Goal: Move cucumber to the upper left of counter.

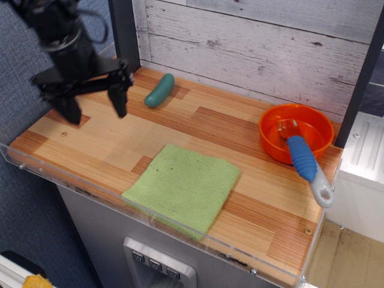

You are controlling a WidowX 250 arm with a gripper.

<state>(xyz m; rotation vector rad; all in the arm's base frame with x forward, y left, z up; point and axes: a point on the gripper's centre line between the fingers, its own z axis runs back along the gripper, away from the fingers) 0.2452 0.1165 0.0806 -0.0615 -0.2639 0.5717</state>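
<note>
The teal-green cucumber [159,90] lies on the wood-plank counter [198,129] near its back left, close to the white plank wall. My black gripper [95,109] hangs open and empty above the counter's left end, left and in front of the cucumber, not touching it. Its two fingers [117,99] point downward, spread wide apart.
A light green cloth [183,186] lies at the front middle. An orange bowl [296,134] at the right holds a blue-handled utensil [305,161] that sticks out over the right edge. A clear acrylic rim [120,198] edges the counter. A dark post [124,33] stands at the back left.
</note>
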